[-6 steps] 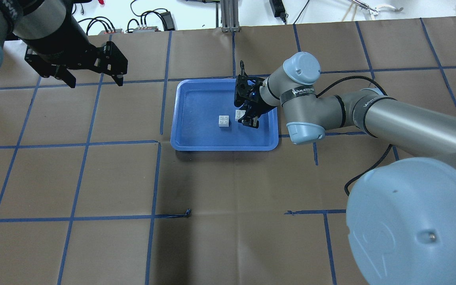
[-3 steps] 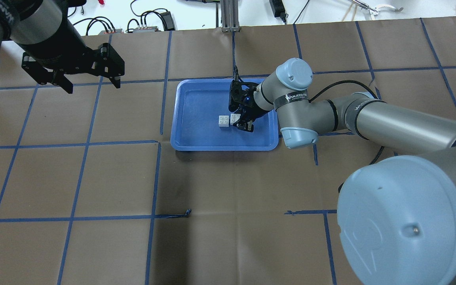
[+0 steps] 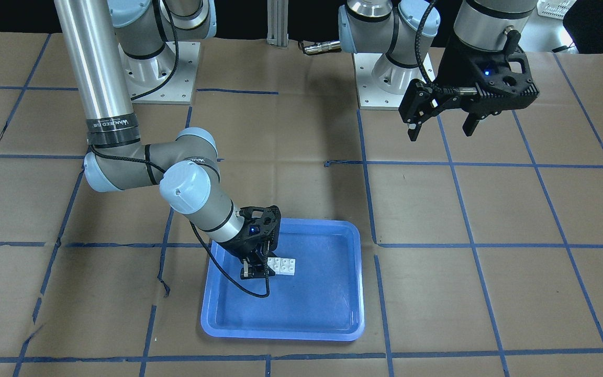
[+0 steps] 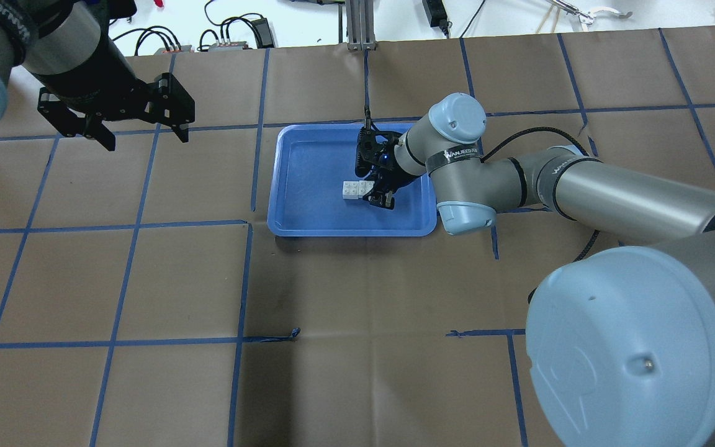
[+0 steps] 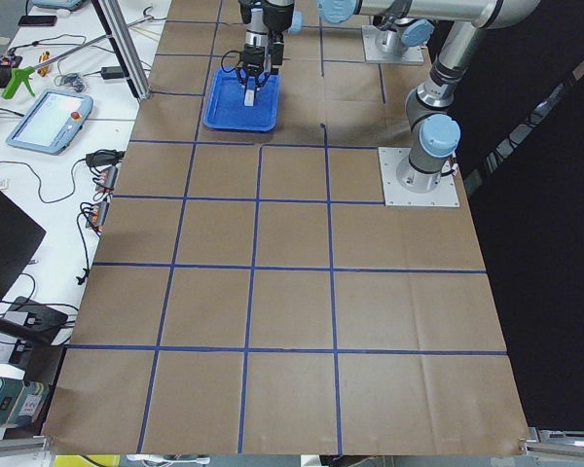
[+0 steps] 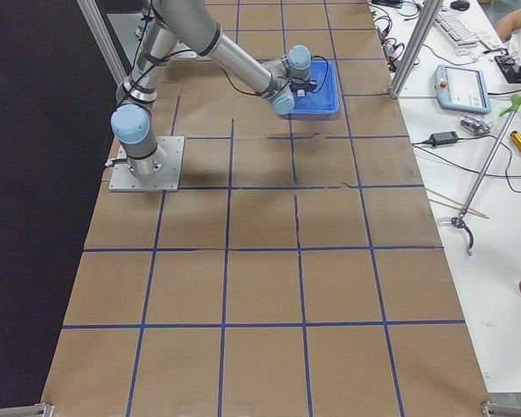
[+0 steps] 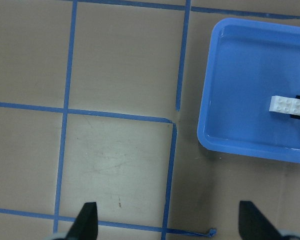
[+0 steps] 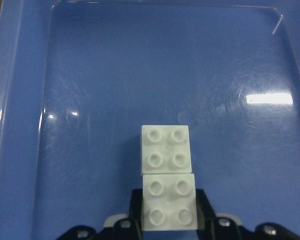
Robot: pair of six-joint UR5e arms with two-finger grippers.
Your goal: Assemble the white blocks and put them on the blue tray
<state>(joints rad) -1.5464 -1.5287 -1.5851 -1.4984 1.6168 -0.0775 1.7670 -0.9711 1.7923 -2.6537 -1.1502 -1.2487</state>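
Observation:
The blue tray lies mid-table. Two white blocks sit in it side by side, studs up, touching edge to edge. My right gripper is shut on the one nearer it; the other white block is free. The right wrist view shows the held block between the fingers and the free block just beyond it. The pair also shows in the front view. My left gripper is open and empty, high above the table to the tray's left.
Brown paper with a blue tape grid covers the table. Cables and power supplies lie beyond the far edge. The tray's rim stands around the blocks. A teach pendant lies off the table's side.
My right gripper has slid its white block leftward across the tray until it meets the other block. The left gripper has shifted only slightly and stays open.

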